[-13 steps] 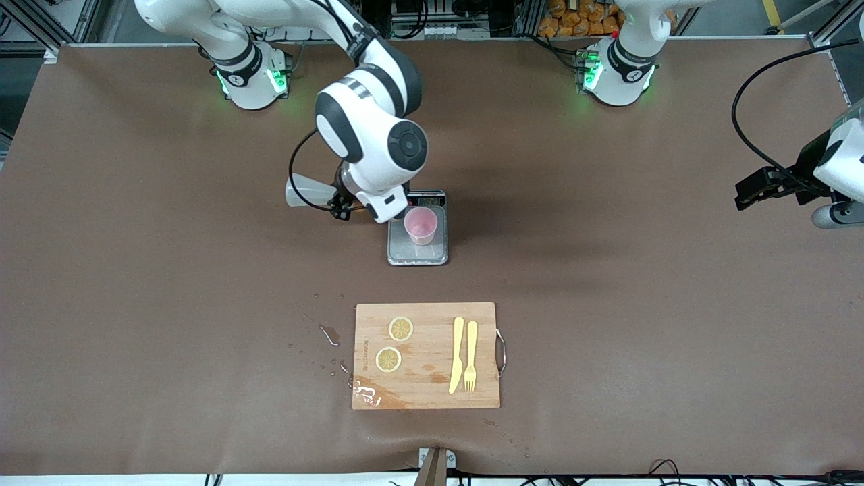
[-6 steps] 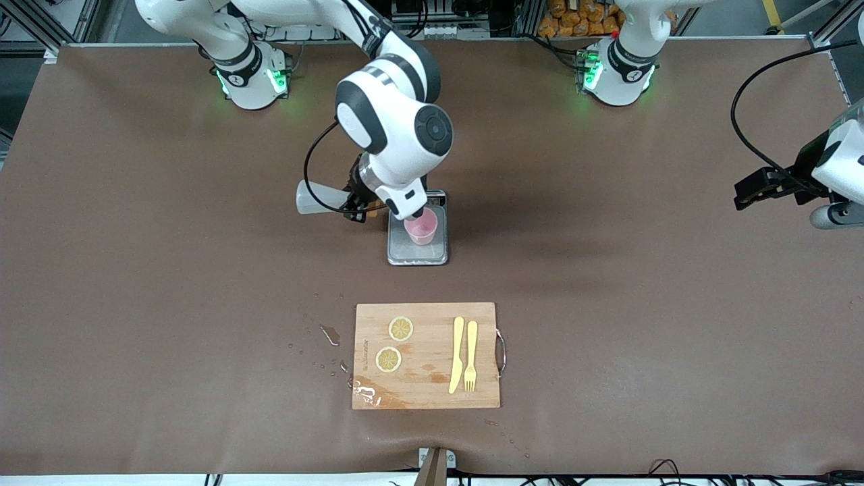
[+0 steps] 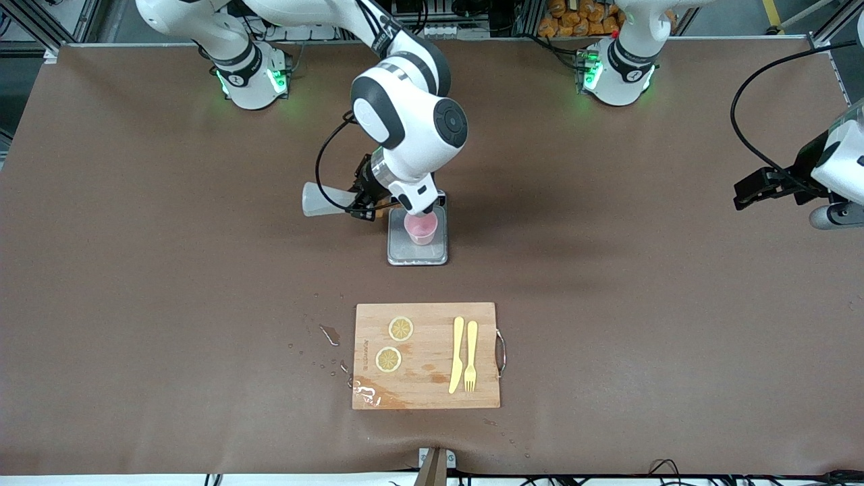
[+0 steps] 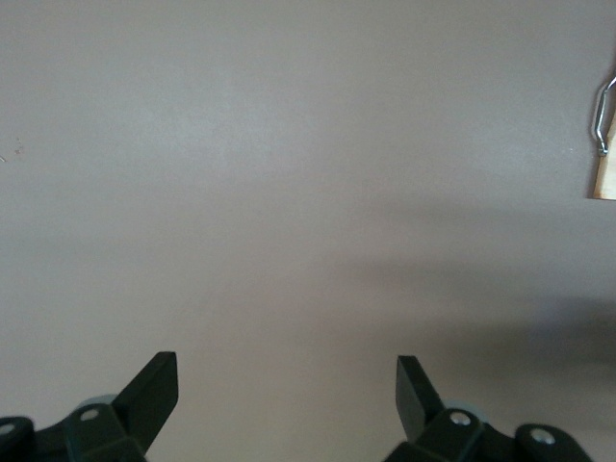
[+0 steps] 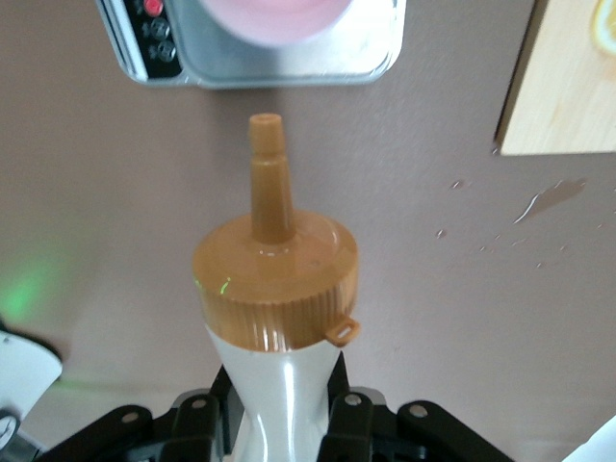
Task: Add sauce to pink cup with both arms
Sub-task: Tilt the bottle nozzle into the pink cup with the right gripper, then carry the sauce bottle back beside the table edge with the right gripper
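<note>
The sauce bottle [image 5: 279,318] is clamped by its body in the right gripper [image 3: 364,202], tipped sideways with the orange nozzle cap [image 5: 272,260] aimed toward the pink cup [image 3: 420,229]. That cup stands on the grey scale [image 3: 417,253], which lies farther from the front camera than the wooden cutting board [image 3: 426,356]. The left gripper [image 4: 287,395] waits with fingers spread and nothing between them, over bare table [image 4: 289,192] toward the left arm's end, well apart from the scale.

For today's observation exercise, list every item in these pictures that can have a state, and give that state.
sauce bottle: capped, gripped, lying sideways above the table
right gripper: shut on the bottle
left gripper: open, empty, waiting
pink cup: upright on the scale
scale: flat under the cup
</note>
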Robot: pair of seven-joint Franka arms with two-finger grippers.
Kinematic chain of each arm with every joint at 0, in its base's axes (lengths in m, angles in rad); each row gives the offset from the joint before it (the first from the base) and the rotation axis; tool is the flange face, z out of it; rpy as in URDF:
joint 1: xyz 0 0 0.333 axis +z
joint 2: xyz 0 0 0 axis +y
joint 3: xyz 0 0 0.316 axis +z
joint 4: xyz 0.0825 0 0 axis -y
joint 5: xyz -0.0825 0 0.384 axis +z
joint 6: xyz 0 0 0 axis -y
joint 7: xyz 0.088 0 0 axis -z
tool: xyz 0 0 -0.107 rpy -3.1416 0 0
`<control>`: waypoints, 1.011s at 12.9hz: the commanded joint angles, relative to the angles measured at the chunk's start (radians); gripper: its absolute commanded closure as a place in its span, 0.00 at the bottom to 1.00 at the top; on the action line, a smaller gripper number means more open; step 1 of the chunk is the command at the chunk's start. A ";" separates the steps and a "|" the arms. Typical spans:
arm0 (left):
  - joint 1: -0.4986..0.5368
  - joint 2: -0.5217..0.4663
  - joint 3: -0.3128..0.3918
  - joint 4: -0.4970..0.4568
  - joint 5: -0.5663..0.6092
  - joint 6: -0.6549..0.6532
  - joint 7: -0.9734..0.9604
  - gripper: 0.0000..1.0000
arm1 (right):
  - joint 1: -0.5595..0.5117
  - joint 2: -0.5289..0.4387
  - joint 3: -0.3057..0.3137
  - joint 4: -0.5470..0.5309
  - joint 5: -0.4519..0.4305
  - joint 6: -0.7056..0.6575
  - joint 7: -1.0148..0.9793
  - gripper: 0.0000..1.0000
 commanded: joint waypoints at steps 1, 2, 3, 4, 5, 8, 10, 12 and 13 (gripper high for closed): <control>0.007 -0.028 0.001 -0.022 -0.021 -0.004 0.025 0.00 | -0.027 0.001 -0.004 0.028 0.035 0.009 0.045 1.00; 0.007 -0.028 0.001 -0.023 -0.020 -0.004 0.025 0.00 | -0.033 -0.004 -0.003 0.019 0.037 0.012 0.046 1.00; 0.007 -0.028 0.001 -0.023 -0.020 -0.004 0.025 0.00 | -0.039 -0.008 -0.003 0.012 0.044 0.016 0.048 1.00; 0.007 -0.028 0.001 -0.023 -0.020 -0.004 0.025 0.00 | -0.064 -0.014 -0.006 0.010 0.104 0.021 0.057 1.00; 0.007 -0.029 0.001 -0.023 -0.020 -0.004 0.025 0.00 | -0.090 -0.028 -0.007 -0.013 0.153 0.041 0.071 1.00; 0.007 -0.029 0.001 -0.023 -0.020 -0.004 0.025 0.00 | -0.147 -0.112 -0.006 -0.163 0.227 0.149 0.114 1.00; 0.007 -0.028 0.001 -0.023 -0.020 -0.003 0.025 0.00 | -0.194 -0.171 -0.007 -0.267 0.299 0.238 0.114 1.00; 0.007 -0.026 0.001 -0.023 -0.020 -0.001 0.025 0.00 | -0.228 -0.197 -0.006 -0.294 0.320 0.248 0.105 1.00; 0.007 -0.025 0.001 -0.023 -0.021 0.000 0.025 0.00 | -0.254 -0.206 -0.006 -0.298 0.346 0.249 0.100 1.00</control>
